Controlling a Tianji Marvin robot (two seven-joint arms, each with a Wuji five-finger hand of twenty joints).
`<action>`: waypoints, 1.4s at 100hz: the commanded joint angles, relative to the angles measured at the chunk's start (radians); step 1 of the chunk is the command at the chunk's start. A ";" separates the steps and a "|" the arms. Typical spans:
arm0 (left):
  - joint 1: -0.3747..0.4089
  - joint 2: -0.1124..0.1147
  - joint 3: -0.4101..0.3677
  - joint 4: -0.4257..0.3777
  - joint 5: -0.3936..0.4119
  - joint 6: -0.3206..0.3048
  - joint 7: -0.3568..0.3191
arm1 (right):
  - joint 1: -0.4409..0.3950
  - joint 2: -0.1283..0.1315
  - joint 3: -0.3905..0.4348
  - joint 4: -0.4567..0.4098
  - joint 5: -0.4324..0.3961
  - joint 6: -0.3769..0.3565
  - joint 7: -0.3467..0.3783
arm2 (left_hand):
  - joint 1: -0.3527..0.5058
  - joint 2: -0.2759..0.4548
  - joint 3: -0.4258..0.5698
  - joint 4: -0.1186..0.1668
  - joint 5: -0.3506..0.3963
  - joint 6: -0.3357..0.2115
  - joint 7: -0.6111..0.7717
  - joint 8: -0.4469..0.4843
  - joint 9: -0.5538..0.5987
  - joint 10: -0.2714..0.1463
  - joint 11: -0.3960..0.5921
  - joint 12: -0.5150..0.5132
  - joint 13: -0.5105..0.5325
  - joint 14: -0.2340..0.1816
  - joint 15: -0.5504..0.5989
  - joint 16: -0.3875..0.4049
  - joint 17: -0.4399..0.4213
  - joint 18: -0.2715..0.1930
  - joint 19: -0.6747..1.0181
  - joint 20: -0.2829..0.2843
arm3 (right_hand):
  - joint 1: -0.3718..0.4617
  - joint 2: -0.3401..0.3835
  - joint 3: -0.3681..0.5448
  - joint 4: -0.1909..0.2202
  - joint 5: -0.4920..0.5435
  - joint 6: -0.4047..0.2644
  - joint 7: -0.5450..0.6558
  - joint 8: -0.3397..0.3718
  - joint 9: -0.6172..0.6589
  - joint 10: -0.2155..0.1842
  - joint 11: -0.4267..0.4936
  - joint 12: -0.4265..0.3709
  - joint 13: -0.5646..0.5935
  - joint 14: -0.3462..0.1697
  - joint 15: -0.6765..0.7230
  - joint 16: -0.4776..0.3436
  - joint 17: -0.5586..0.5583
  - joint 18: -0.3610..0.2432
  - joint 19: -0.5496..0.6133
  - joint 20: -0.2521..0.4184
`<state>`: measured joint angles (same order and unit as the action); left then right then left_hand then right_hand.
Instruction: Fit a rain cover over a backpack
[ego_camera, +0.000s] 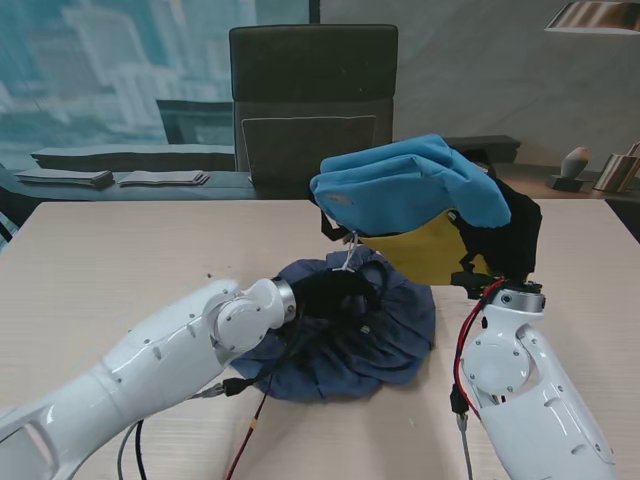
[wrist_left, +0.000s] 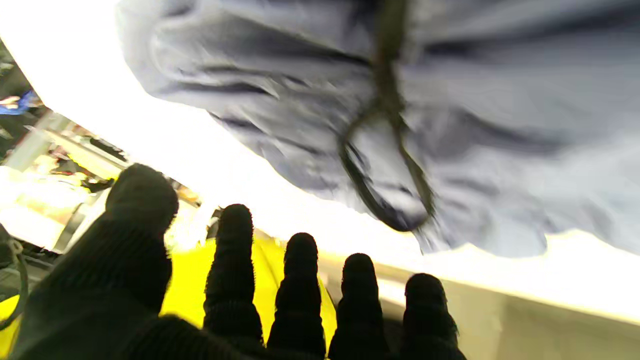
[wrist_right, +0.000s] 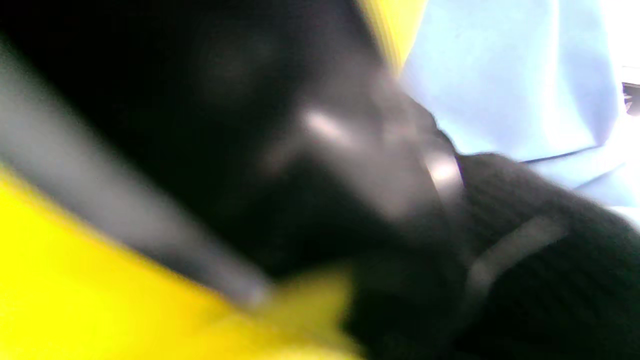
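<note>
Right hand (ego_camera: 505, 235) clamping blue-yellow backpack (ego_camera: 410, 185), holding it aloft. Left hand (ego_camera: 335, 295) fingers apart, hovering over navy rain cover (ego_camera: 385, 345) bunched on table (ego_camera: 120, 260). Cover not fitted yet.

A bright blue and yellow backpack (ego_camera: 420, 195) with black straps is showing above a dark navy rain cover (ego_camera: 350, 335) on a pale beige wood-grain worktop (ego_camera: 120, 260), while both white arms are wearing black knitted gloves, left hand (ego_camera: 325, 295) and right hand (ego_camera: 510, 235).
</note>
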<state>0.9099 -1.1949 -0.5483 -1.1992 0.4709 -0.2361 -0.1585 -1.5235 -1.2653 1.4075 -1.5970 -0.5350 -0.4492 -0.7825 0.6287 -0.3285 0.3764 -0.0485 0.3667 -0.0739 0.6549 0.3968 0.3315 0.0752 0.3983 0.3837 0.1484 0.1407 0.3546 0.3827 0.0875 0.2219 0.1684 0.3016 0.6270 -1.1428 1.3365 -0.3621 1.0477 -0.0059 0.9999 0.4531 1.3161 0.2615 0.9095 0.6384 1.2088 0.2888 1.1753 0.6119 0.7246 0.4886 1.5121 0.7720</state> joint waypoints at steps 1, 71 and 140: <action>0.037 0.061 -0.046 -0.032 0.042 0.002 -0.013 | -0.012 -0.010 0.003 -0.024 0.008 -0.012 0.000 | -0.052 -0.043 0.034 0.010 0.009 -0.007 0.036 0.028 0.019 -0.010 0.038 0.038 0.026 0.011 0.034 0.022 -0.030 -0.011 0.181 0.067 | 0.090 0.143 0.128 0.046 0.045 -0.123 0.103 0.055 0.017 0.068 0.042 0.013 0.094 -0.062 0.103 0.043 -0.009 -0.027 -0.006 0.014; 0.235 0.083 -0.265 -0.080 0.162 0.142 0.104 | -0.055 -0.019 -0.013 -0.048 0.065 0.006 0.005 | 0.197 -0.075 0.110 -0.045 0.268 -0.276 0.395 0.199 0.230 -0.077 0.125 0.099 0.207 0.004 0.128 0.088 -0.153 0.007 0.479 0.031 | 0.089 0.145 0.127 0.047 0.043 -0.123 0.100 0.058 0.014 0.068 0.050 0.006 0.094 -0.060 0.101 0.037 -0.014 -0.030 -0.001 0.015; 0.409 -0.014 -0.599 -0.207 -0.284 0.455 0.275 | -0.088 -0.009 0.037 -0.082 0.112 -0.108 0.114 | 0.313 -0.055 0.111 -0.060 0.221 -0.059 0.435 0.322 0.529 0.080 0.178 0.253 0.636 0.221 0.370 0.181 0.141 0.186 0.801 0.191 | 0.087 0.152 0.140 0.050 0.059 -0.170 0.108 0.084 0.003 0.072 0.075 0.013 0.094 -0.065 0.129 0.044 -0.021 -0.035 0.010 0.021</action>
<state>1.3289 -1.1916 -1.1425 -1.4061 0.2180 0.2035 0.1250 -1.5917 -1.2853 1.4445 -1.6414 -0.4457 -0.5368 -0.7237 0.8963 -0.4353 0.4633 -0.0765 0.5997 -0.1265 1.0066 0.6677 0.8576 0.1388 0.5566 0.6112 0.7457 0.3298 0.7033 0.5512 0.2071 0.3513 0.9169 0.4542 0.6270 -1.1335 1.3366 -0.3621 1.0477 -0.0059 1.0000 0.4686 1.3151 0.2615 0.9240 0.6384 1.2090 0.2888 1.1798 0.6124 0.7114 0.4842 1.5119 0.7728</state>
